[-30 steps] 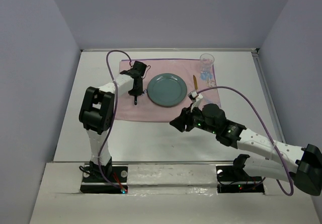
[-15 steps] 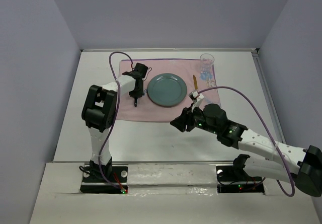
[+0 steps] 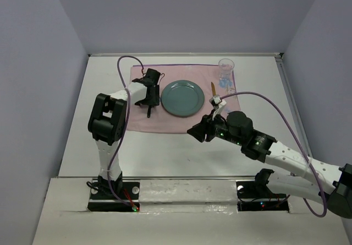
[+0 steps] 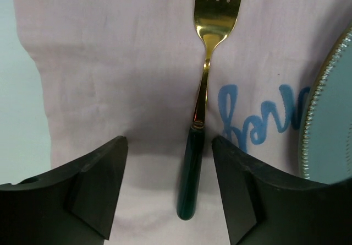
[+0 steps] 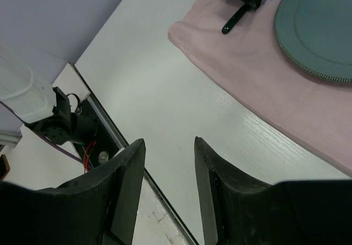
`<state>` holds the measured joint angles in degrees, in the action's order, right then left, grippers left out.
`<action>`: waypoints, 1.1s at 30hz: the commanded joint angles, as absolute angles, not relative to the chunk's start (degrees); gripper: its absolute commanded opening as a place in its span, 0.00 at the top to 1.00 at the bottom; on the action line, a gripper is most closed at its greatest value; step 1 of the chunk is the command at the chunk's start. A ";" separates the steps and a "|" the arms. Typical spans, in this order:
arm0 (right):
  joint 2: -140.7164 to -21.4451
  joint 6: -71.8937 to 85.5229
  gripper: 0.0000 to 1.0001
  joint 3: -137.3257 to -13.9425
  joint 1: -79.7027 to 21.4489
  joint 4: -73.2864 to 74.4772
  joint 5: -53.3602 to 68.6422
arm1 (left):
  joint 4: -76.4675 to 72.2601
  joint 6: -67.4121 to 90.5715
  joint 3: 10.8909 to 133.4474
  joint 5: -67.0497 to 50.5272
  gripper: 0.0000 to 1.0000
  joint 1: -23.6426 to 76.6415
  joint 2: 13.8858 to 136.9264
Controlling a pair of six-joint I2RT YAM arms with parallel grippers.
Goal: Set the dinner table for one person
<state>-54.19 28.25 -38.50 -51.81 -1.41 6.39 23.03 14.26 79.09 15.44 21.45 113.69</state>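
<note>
Left hand [image 4: 169, 146] hangs low over the pink cloth [image 4: 110, 63], fingers spread either side of the dark-green handle of a gold fork [image 4: 206, 63]; the fork lies flat on the cloth beside the teal plate [image 3: 182, 98], and neither finger touches it. Right hand [image 5: 169, 146] hovers over the bare white bench [image 3: 165, 151] near the cloth's front edge, fingers parted around nothing. The bench carries the cloth and everything on it.

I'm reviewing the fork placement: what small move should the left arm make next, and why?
Probably lift the left gripper straight up. Its jaws stand open either side of the fork, which lies flat on the pink cloth beside the teal plate, so rising clear avoids nudging it.
</note>
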 commanded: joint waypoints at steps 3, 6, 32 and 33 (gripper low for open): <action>-52.56 26.72 0.53 -42.89 -51.68 -0.18 5.63 | 23.38 15.12 78.57 13.80 0.21 21.71 106.45; -52.82 25.93 0.53 -44.29 -51.68 2.19 5.01 | 23.12 15.91 79.63 12.48 0.19 21.71 101.18; -21.89 12.83 0.00 -47.03 -51.68 15.29 -42.26 | 5.45 12.75 49.84 3.78 0.01 21.88 33.49; -21.54 13.09 0.00 -45.54 -51.68 15.38 -44.45 | 4.84 12.05 49.05 3.78 0.01 21.80 32.09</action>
